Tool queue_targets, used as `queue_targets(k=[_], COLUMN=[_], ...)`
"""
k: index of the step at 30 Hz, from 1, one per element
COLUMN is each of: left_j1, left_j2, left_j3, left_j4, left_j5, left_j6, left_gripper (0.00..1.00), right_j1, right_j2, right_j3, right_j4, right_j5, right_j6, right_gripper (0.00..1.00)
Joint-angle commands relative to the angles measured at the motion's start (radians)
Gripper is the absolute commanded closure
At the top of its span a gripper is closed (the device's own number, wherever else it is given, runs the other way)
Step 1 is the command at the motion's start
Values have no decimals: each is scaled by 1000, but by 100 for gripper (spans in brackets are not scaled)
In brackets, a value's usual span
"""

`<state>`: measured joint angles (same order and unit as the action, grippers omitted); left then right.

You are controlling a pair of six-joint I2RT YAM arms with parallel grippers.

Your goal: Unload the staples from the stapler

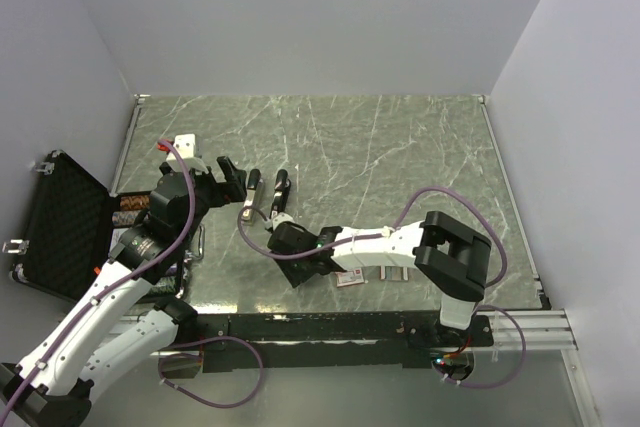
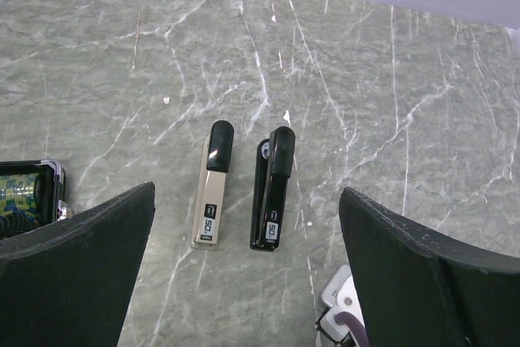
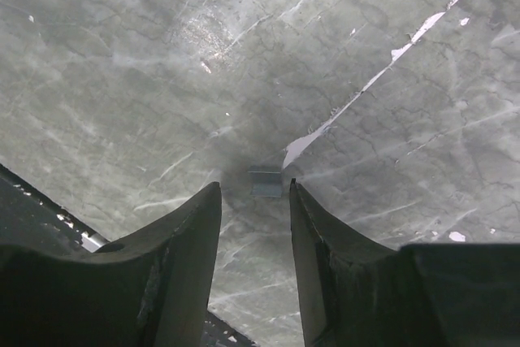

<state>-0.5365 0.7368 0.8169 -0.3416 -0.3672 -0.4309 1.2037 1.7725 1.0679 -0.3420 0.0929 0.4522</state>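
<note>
Staples (image 3: 266, 181) lie as one short strip on your green marble table (image 1: 400, 147); an open black case (image 1: 60, 222) sits at its left edge; your left gripper (image 2: 248, 193) hangs, jaws spread wide, above the beige stapler (image 2: 213, 184) and black stapler (image 2: 272, 188); your right gripper (image 3: 254, 188), jaws partly apart and empty, points at the strip just ahead.

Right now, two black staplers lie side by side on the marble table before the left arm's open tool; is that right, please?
Only one is black: the left wrist view shows a black stapler beside a beige stapler, on the grey marble table before the open left tool.
</note>
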Motion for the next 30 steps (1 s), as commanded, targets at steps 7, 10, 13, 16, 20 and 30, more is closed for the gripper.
queue_targets(k=[7, 10, 13, 16, 20, 30], left_j1=[6, 6, 7, 6, 6, 6], left_j2=[-4, -7, -7, -8, -8, -5], left_j3=[-7, -7, -7, -7, -7, -7], left_j4=[36, 38, 38, 36, 38, 36], left_j5=[2, 2, 2, 2, 2, 4], left_j6=[1, 1, 1, 1, 1, 1], left_gripper=[1, 1, 1, 1, 1, 1], right_j1=[25, 31, 34, 39, 42, 46], right_j2=[31, 41, 45, 50, 54, 57], right_j3=[58, 69, 73, 75, 70, 78], right_j4=[-37, -43, -48, -55, -61, -71], right_j5=[65, 71, 79, 91, 100, 114], right_j6=[3, 0, 0, 2, 5, 11], right_gripper=[60, 62, 64, 64, 65, 76])
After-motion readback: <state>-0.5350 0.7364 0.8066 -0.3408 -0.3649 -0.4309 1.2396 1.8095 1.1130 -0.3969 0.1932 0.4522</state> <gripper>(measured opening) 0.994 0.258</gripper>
